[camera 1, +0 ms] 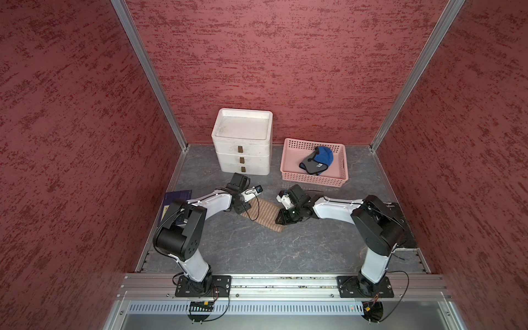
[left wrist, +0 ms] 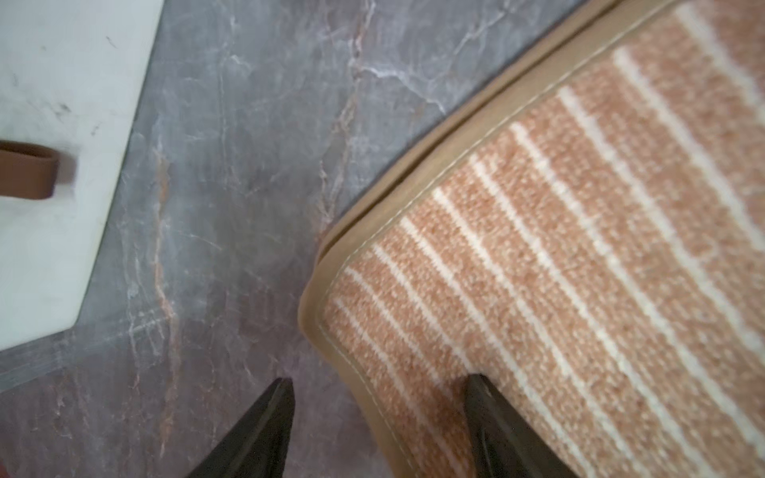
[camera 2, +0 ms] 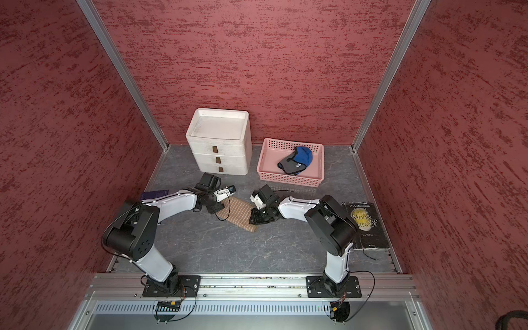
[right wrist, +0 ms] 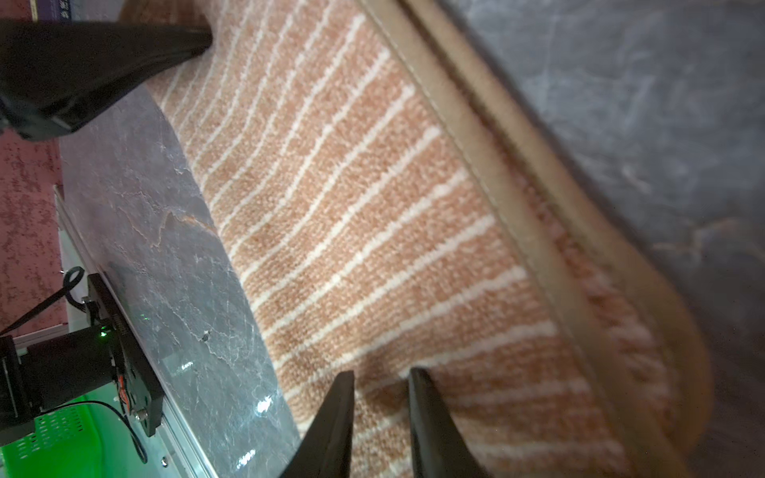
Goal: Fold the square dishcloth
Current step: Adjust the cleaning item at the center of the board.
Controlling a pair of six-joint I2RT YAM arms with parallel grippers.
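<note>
The dishcloth (camera 1: 264, 213) (camera 2: 238, 213), tan with thin white stripes and a beige hem, lies folded double on the grey marble table between both arms. In the left wrist view its two hemmed edges (left wrist: 434, 182) lie stacked. My left gripper (camera 1: 239, 209) (left wrist: 378, 378) is open at the cloth's left corner, one finger over the bare table and one over the cloth. My right gripper (camera 1: 281, 218) (right wrist: 383, 372) is at the cloth's right end. Its fingers stand close together just above the dishcloth (right wrist: 372, 227), with flat cloth between them.
A white drawer unit (camera 1: 243, 148) stands at the back. Beside it is a pink basket (camera 1: 314, 178) holding a blue and grey cap (camera 1: 317, 161). A black book (camera 2: 365, 225) lies by the right arm and a dark blue book (camera 1: 177, 197) by the left wall.
</note>
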